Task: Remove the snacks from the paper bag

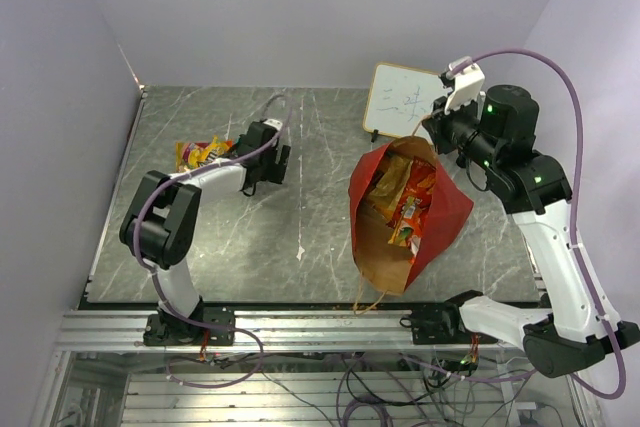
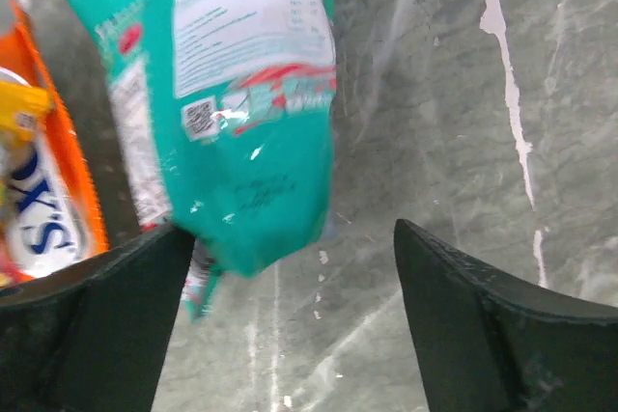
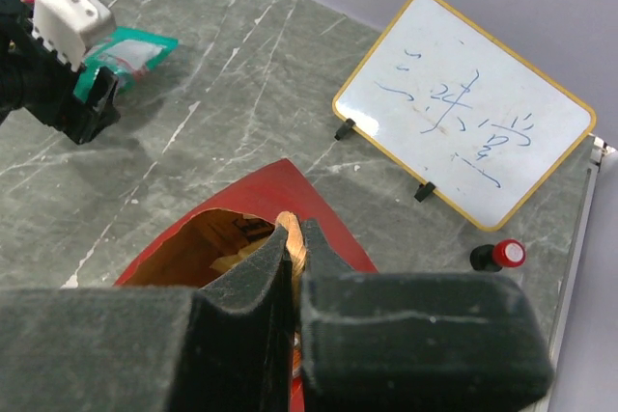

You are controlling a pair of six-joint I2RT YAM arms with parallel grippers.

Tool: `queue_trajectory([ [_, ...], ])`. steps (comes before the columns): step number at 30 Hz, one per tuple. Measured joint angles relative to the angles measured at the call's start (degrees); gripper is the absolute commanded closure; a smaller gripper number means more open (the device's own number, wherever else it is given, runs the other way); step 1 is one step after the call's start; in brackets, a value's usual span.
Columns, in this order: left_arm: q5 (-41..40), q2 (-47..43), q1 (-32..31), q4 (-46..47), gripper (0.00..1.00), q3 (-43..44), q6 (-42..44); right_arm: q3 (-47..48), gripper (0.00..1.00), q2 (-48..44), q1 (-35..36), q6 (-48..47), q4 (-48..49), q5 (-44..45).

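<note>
Two packs at least are out, at about 10 o'clock on the worktop in the top view: an orange pack and a teal pack just beside it. Left fingers stand wide apart over them w/ nothing clamped. The teal pack's low corner is right by one finger; touching or not, can't tell. Its long axis runs approx 12–6 in the wrist view, a bit tilted.

Bag lies right of centre, approx 3 o'clock, well apart from the freed packs. Its long axis runs approx 1–7 in the top view. The mouth gapes up toward the cam, w/ the near rim & cord handle at 6 and the far rim at 12. Right fingers are pinched tight on a cord handle at that far rim, holding it up and open.

Several snacks, red & orange foil, lie inside the bag. So by my reckoning the job is begun, w/ most of it left.
</note>
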Motion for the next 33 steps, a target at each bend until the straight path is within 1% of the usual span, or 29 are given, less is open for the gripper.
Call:
queue_trajectory([
  [3, 7.5, 0.7, 3.7, -1.4, 0.01, 0.1, -2.0, -0.4, 1.0, -0.5, 0.0, 0.0, 0.0, 0.0],
  [7, 14.3, 2.4, 6.8, -4.2, 0.0, 1.9, -3.2, -0.4, 1.0, -0.4, 0.0, -0.4, 0.0, 0.0],
  [13, 20.6, 1.7, 7.2, -8.4, 0.0, 4.8, -5.0, -0.4, 1.0, -0.4, 0.0, -0.5, 0.0, 0.0],
  [16, 21.7, -1.4, 7.2, -11.1, 0.01, 5.4, -6.2, -0.4, 1.0, -0.3, 0.0, -0.5, 0.1, 0.0],
  [21, 21.5, -9.8, 7.2, -15.6, 0.01, 8.7, -8.5, -0.4, 1.0, -0.2, 0.0, -0.7, 0.3, 0.0],
  [25, 21.4, -16.5, 7.1, -15.8, 0.0, 12.5, -13.0, -0.3, 1.0, 0.3, 0.0, -0.9, 0.6, 0.0],
  [28, 22.3, -21.0, 6.7, -14.2, 0.01, 12.5, -18.3, -0.3, 1.0, 0.7, 0.0, -1.0, 0.9, -0.2],
  [31, 22.6, -24.4, 3.4, -11.1, 0.02, 10.6, -22.9, -0.3, 1.0, 0.9, 0.0, -1.1, 1.1, -0.5],
  [33, 21.1, -26.5, -2.5, -9.6, 0.04, 9.0, -24.2, -0.3, 1.0, 0.9, 0.0, -1.1, 1.2, -0.7],
])
